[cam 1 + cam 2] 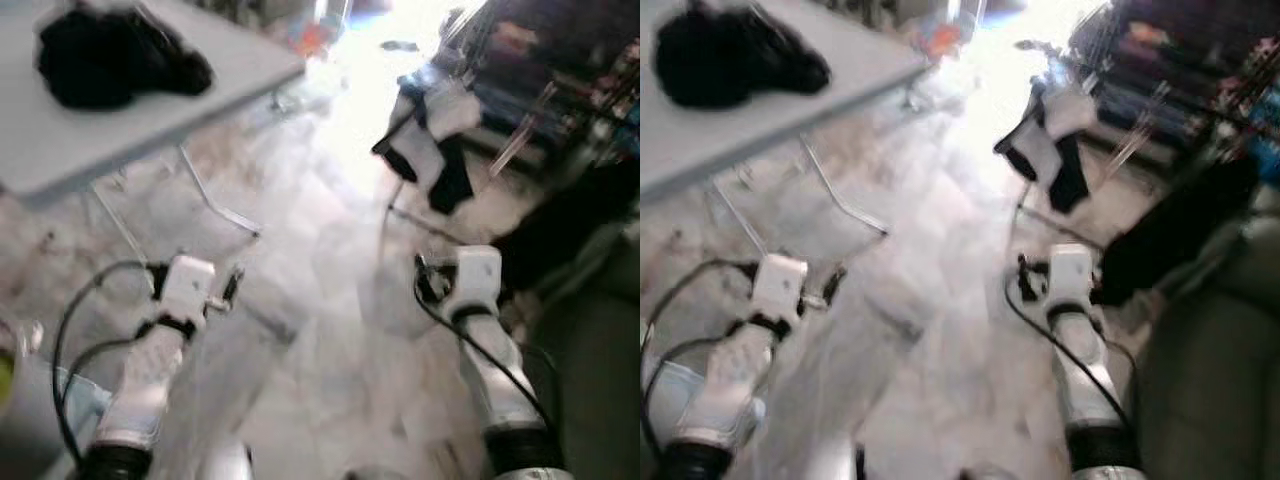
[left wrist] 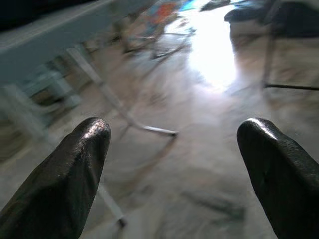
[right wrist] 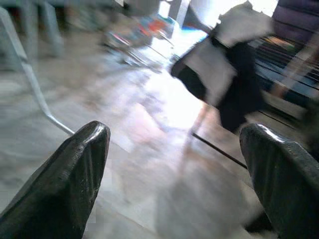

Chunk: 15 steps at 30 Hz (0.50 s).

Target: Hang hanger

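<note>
The views are blurred. A black garment (image 1: 110,55) lies bunched on a grey folding table (image 1: 230,75) at the upper left. Ahead to the right, black and white clothes (image 1: 432,140) hang on a thin-legged drying rack (image 3: 234,74). I cannot make out a separate hanger. My left arm (image 1: 185,285) and right arm (image 1: 470,285) are held low over the pale floor, apart from both table and rack. In the left wrist view my left gripper (image 2: 174,127) is open with nothing between its fingers. My right gripper (image 3: 175,128) is likewise open and holds nothing, facing the rack.
Metal table legs (image 1: 215,205) stand on the floor ahead left. A dark cloth (image 1: 1180,230) and a grey-green upholstered seat (image 1: 590,380) lie at the right. Dark shelving (image 1: 560,60) fills the far right. Bright glare washes the pale marble floor (image 1: 330,300) between table and rack.
</note>
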Motion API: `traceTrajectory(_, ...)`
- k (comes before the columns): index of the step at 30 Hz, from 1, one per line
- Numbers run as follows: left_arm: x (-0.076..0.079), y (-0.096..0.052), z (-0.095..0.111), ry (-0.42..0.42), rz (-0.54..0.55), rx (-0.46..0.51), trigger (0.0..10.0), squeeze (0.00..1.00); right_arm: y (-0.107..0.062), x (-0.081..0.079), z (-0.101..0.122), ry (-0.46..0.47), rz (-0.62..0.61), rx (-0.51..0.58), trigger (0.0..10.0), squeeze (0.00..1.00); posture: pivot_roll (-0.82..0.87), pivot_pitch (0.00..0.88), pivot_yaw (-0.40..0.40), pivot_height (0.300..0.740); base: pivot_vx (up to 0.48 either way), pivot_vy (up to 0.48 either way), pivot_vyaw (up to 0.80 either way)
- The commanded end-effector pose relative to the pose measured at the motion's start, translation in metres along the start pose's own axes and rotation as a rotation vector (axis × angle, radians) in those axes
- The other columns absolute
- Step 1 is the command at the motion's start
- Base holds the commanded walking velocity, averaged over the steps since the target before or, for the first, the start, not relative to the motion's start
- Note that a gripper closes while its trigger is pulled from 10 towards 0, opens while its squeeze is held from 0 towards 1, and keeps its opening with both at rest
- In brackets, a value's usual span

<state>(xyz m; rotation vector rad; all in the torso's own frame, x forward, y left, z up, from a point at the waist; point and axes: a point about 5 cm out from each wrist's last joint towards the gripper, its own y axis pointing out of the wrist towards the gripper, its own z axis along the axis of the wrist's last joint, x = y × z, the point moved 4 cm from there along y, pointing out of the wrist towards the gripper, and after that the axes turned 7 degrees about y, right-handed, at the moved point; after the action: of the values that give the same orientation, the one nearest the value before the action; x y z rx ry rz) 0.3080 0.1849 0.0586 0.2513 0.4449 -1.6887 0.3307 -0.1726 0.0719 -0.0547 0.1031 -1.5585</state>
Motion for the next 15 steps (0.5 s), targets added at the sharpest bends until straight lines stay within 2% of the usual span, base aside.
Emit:
traceTrajectory(1,0.007,0.002,0.004,-0.003,-0.012,0.014,10.0,0.0,-0.002,0.009,0.002,0.0,-0.014,0.007,10.0,0.0,0.0,0.044,-0.101,0.74,0.0,0.0,0.8)
traceTrajectory(7,0.01,0.001,0.003,0.004,-0.004,0.017,10.0,0.0,-0.002,0.003,0.003,0.014,0.028,0.012,10.0,0.0,0.0,0.046,-0.105,0.74,0.0,0.0,0.8)
traceTrajectory(15,0.004,0.003,0.001,-0.004,0.046,0.008,10.0,0.0,-0.003,-0.009,0.004,0.065,0.094,0.014,10.0,0.0,0.0,0.048,-0.105,0.74,0.0,0.0,0.8)
